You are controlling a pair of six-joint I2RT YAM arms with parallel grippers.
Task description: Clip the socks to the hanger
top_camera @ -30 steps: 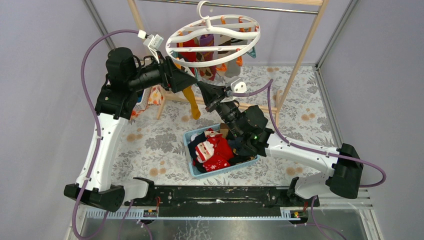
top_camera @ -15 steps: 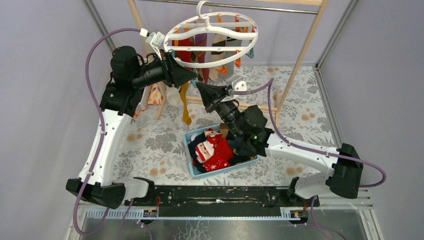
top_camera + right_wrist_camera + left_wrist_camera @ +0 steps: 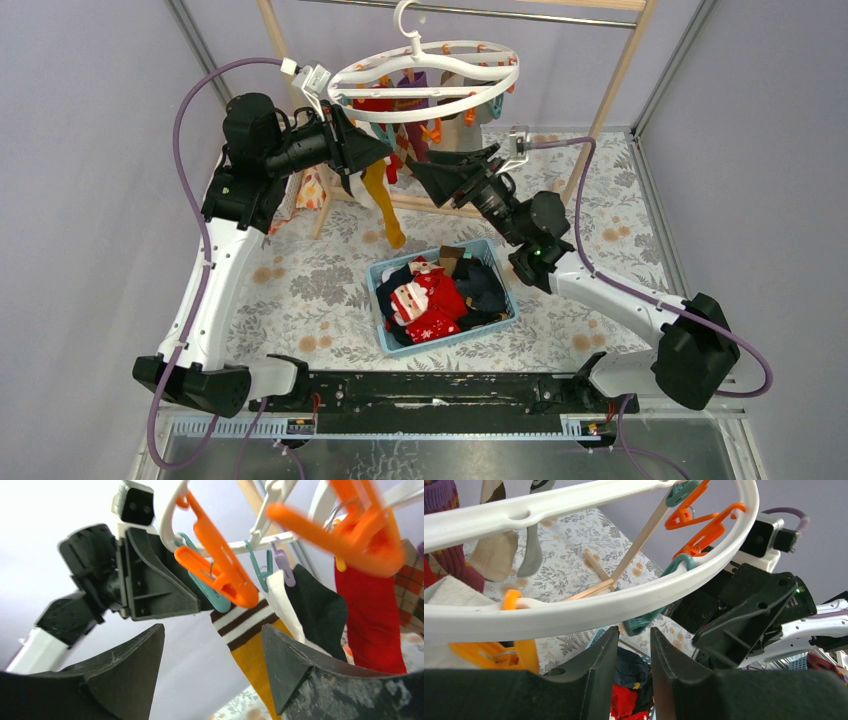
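Observation:
The hanger (image 3: 425, 80), a white ring with orange and teal clips, hangs from the rail, several socks clipped under it. A mustard sock (image 3: 382, 200) with a striped cuff (image 3: 242, 622) hangs from a teal clip (image 3: 216, 599). My right gripper (image 3: 420, 170) (image 3: 212, 630) is open wide just beside that sock, with nothing gripped. My left gripper (image 3: 385, 152) (image 3: 634, 632) sits under the ring (image 3: 589, 605), its jaws a narrow gap apart. A teal clip's end (image 3: 639, 624) lies just past the left fingertips. More socks (image 3: 425, 300) lie in the basket.
The blue basket (image 3: 450, 340) stands on the floral cloth below both grippers. The wooden rail frame (image 3: 600, 120) slants behind the hanger. A red sock (image 3: 370, 625) and a black sock (image 3: 320, 610) hang right of the mustard one. Orange clips (image 3: 220, 565) dangle overhead.
My right gripper has opened, let go of a teal clip and swung round to the right. The left jaws have narrowed. The mustard sock still hangs from the clip.

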